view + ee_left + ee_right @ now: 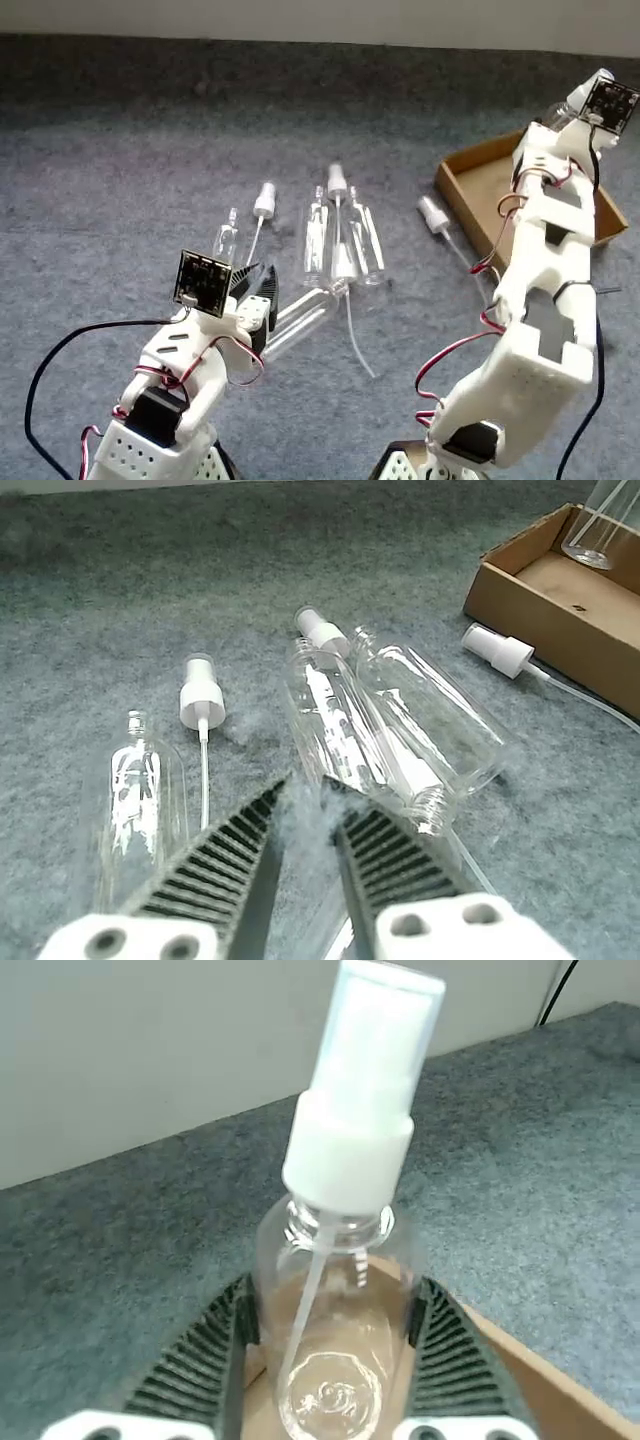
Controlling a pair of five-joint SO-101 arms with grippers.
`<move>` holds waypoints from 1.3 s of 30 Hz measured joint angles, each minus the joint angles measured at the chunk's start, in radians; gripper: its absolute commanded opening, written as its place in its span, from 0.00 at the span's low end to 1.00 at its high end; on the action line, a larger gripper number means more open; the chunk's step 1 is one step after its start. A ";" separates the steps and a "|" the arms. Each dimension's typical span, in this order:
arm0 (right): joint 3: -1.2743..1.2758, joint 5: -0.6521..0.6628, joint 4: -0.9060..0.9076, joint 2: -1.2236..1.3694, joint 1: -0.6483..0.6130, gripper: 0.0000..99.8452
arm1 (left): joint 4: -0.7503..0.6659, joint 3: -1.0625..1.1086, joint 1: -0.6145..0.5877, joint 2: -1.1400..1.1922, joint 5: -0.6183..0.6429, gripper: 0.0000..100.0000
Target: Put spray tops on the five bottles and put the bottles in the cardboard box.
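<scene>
My right gripper (325,1360) is shut on a clear bottle (335,1340) with a white spray top (360,1100), held upright above the cardboard box (478,185); the same bottle (560,112) is up at the far right. My left gripper (305,790) hangs low with its fingers a little apart and nothing clearly between them, over a bare bottle (300,318) lying on the carpet. Ahead of it lie two bare bottles (435,730) and a small bare bottle (140,795). Loose spray tops (202,688) (497,650) lie nearby.
The table is covered in grey carpet (120,180). The box (545,605) sits at the right, with one loose top (433,213) just beside its near wall. A thin dip tube (358,340) trails across the carpet between the two arms.
</scene>
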 measured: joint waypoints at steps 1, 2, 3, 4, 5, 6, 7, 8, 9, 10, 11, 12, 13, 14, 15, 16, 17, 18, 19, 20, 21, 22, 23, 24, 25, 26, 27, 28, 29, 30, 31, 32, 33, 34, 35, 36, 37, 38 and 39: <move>-0.026 0.000 0.000 0.028 0.002 0.07 | -0.003 0.000 0.000 0.000 0.000 0.01; -0.054 0.000 0.000 0.054 0.003 0.07 | -0.006 0.000 0.000 0.000 0.000 0.01; -0.074 0.002 0.000 0.072 0.003 0.07 | -0.006 0.000 0.000 0.000 0.000 0.01; -0.095 0.003 0.000 0.089 0.005 0.07 | -0.006 0.000 0.000 0.000 0.000 0.01; -0.112 0.003 0.000 0.101 0.005 0.07 | -0.006 0.000 0.000 0.000 0.000 0.01; -0.126 0.003 0.000 0.112 0.005 0.07 | -0.006 0.000 0.000 0.000 0.000 0.01; -0.137 0.003 0.000 0.123 0.005 0.07 | -0.006 0.000 0.000 0.000 0.000 0.01; -0.144 0.003 0.000 0.132 0.006 0.07 | -0.006 0.000 0.000 0.000 0.000 0.01; -0.149 0.003 0.000 0.141 0.006 0.07 | -0.006 0.000 0.000 0.000 0.000 0.01; -0.150 0.003 0.000 0.150 0.006 0.07 | -0.006 0.000 0.000 0.000 0.000 0.01; -0.150 0.003 0.000 0.157 0.006 0.07 | -0.006 0.000 0.000 0.000 0.000 0.01; -0.150 0.003 0.000 0.163 0.006 0.07 | -0.006 0.000 0.000 0.000 0.000 0.01; -0.150 0.014 0.000 0.166 0.006 0.07 | -0.006 0.000 0.000 0.000 0.000 0.01; -0.150 0.037 0.000 0.167 0.006 0.07 | -0.006 0.000 0.000 0.000 0.000 0.01; -0.150 0.071 0.000 0.167 0.006 0.07 | -0.006 0.000 0.000 0.000 0.000 0.01; -0.150 0.106 0.000 0.167 0.006 0.07 | -0.006 0.000 0.000 0.000 0.000 0.01; -0.152 0.138 0.000 0.167 0.006 0.07 | -0.006 0.000 0.000 0.000 0.000 0.01; -0.152 0.160 -0.002 0.167 0.006 0.07 | -0.006 0.000 0.000 0.000 0.000 0.01; -0.152 0.172 -0.002 0.167 0.006 0.07 | -0.006 0.000 0.000 0.000 0.000 0.01; -0.152 0.176 -0.002 0.167 0.006 0.07 | -0.006 0.000 0.000 0.000 -0.002 0.01; -0.152 0.180 -0.002 0.167 0.006 0.07 | -0.006 0.000 0.000 0.000 -0.002 0.01; -0.152 0.183 -0.002 0.167 0.006 0.07 | -0.006 0.000 0.000 0.000 -0.002 0.01; -0.152 0.183 -0.002 0.167 0.006 0.07 | -0.006 0.000 0.000 0.000 -0.002 0.01; -0.152 0.183 -0.002 0.167 0.006 0.07 | -0.006 0.000 0.000 0.000 -0.002 0.01; -0.152 0.183 -0.002 0.167 0.006 0.07 | -0.006 0.000 0.000 0.000 -0.002 0.01; -0.152 0.183 -0.002 0.167 0.006 0.07 | -0.006 0.000 0.000 0.000 -0.002 0.01; -0.152 0.183 -0.002 0.167 0.006 0.07 | -0.006 0.000 0.000 0.000 -0.002 0.01; -0.152 0.183 -0.015 0.167 0.006 0.07 | -0.006 0.000 0.000 0.000 -0.002 0.01; -0.152 0.183 -0.041 0.175 0.006 0.07 | -0.006 0.000 0.000 0.000 -0.002 0.01; -0.153 0.183 -0.069 0.189 0.006 0.07 | -0.006 0.000 0.000 0.000 -0.002 0.01; -0.155 0.183 -0.095 0.204 0.006 0.07 | -0.006 0.000 0.000 0.000 -0.002 0.01; -0.158 0.183 -0.117 0.224 0.006 0.07 | -0.006 0.000 0.000 0.000 -0.002 0.01; -0.158 0.183 -0.126 0.241 0.006 0.07 | -0.006 0.000 0.000 0.000 -0.002 0.01; -0.158 0.183 -0.132 0.253 0.006 0.07 | -0.006 0.000 0.000 0.000 -0.002 0.01; -0.160 0.183 -0.135 0.261 0.006 0.07 | -0.006 0.000 0.000 0.000 -0.002 0.01; -0.163 0.183 -0.140 0.267 0.006 0.07 | -0.006 0.000 0.000 0.000 -0.002 0.01; -0.166 0.183 -0.144 0.272 0.006 0.07 | -0.006 0.000 0.000 0.000 -0.002 0.01; -0.167 0.183 -0.146 0.276 0.006 0.07 | -0.006 0.000 0.000 0.000 -0.002 0.01; -0.169 0.183 -0.149 0.278 0.006 0.07 | -0.006 0.000 0.000 0.000 -0.002 0.01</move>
